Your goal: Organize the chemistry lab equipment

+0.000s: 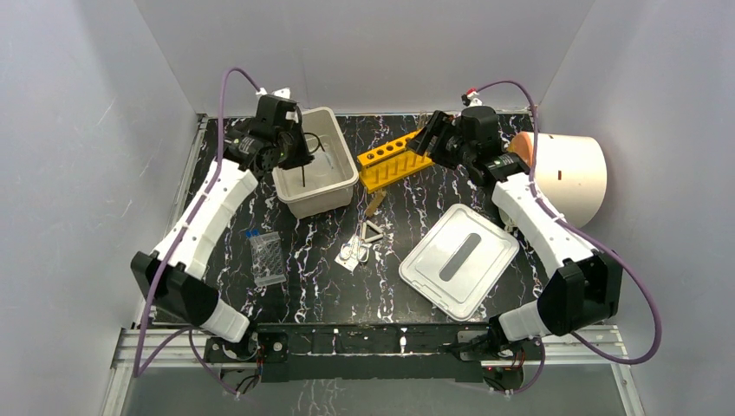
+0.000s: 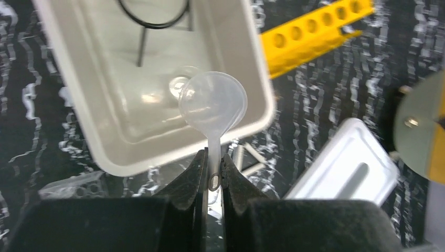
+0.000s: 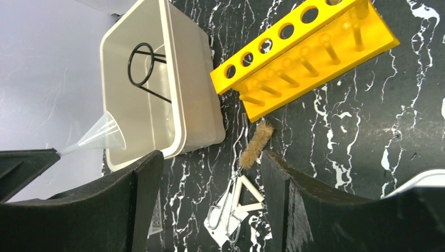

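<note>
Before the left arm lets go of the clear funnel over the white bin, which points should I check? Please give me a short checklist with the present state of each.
1. Grip: the left gripper is shut on the stem of the funnel. Ok.
2. Position: the funnel's bowl hangs over the bin, close to its near rim. Whether it would clear the rim: cannot tell.
3. Landing place: the black ring stand lies at the bin's far end, apart from the funnel. Ok.
4. Other arm: the right gripper is open above the brush, outside the bin. Ok.
5. Cover: the lid is off and lies flat on the table. Ok.
</note>
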